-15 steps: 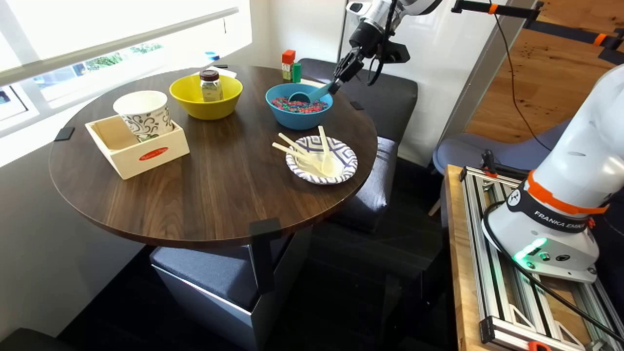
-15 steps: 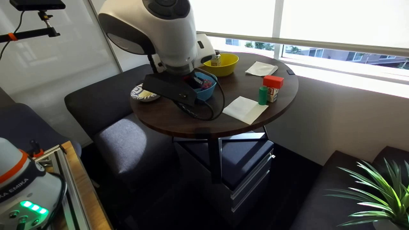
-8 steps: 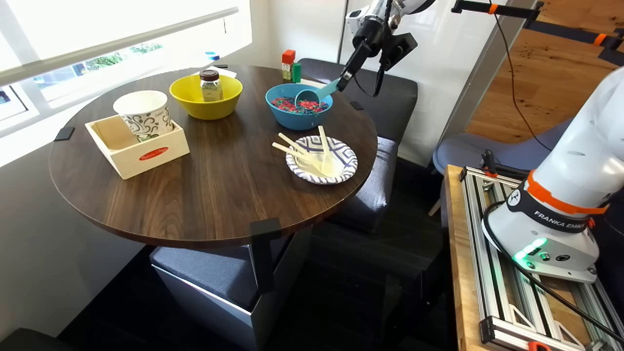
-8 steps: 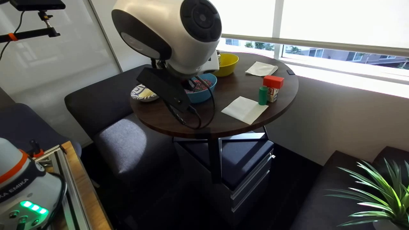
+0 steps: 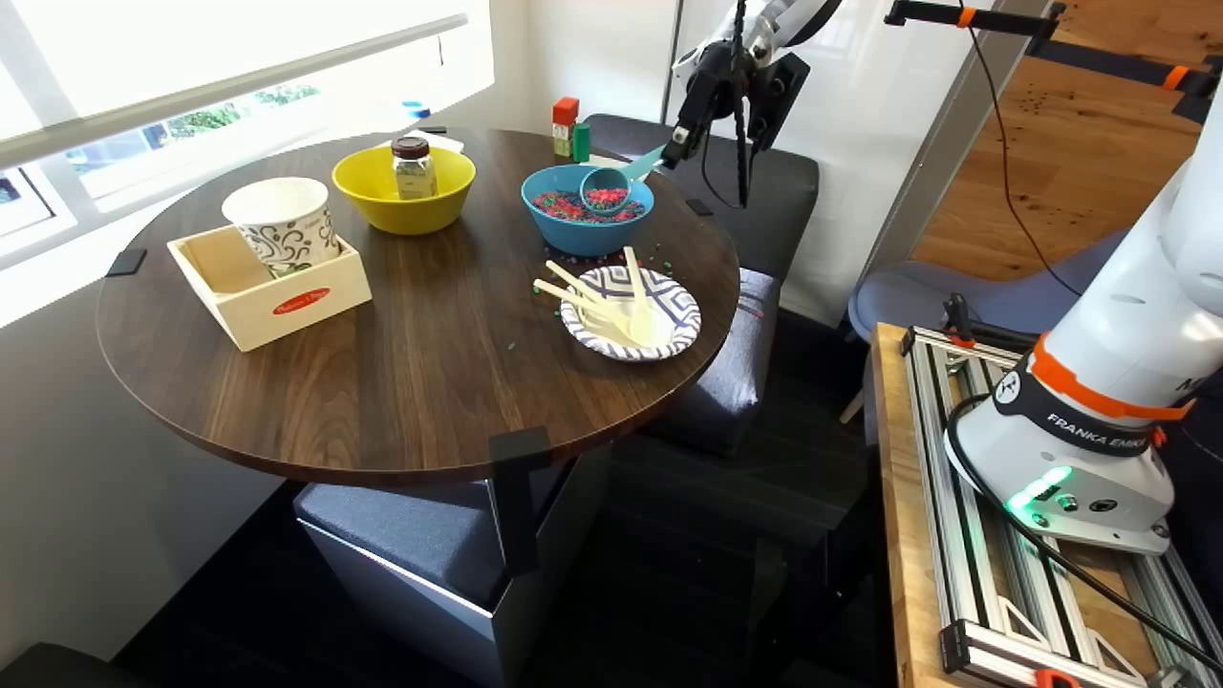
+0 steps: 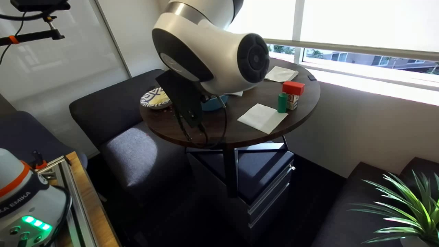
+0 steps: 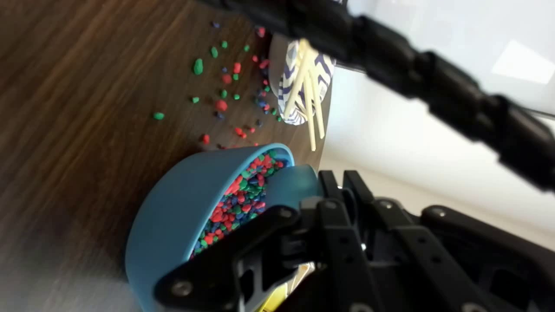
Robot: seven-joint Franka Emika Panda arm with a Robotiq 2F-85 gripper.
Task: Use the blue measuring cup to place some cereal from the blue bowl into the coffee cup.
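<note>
I have the hand [image 5: 673, 153] pinching the blue measuring cup [image 7: 291, 185] by its handle at the mouth of the blue bowl [image 5: 581, 239]; cereal [image 5: 606, 199] shows in both. Some also lies scattered on the tabletop [image 5: 430, 368] near the patterned plate [image 5: 684, 308]. Well apart, the white coffee cup [image 5: 287, 239] sits in the wooden tray [image 5: 344, 297].

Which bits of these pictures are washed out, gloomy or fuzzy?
In both exterior views, the window blind glares almost white, sunlight brightens part of the bench seat, and the floor is nearly black; in the wrist view, the black cable in the foreground looks soft-edged, while the cereal in the blue bowl looks crisper.
</note>
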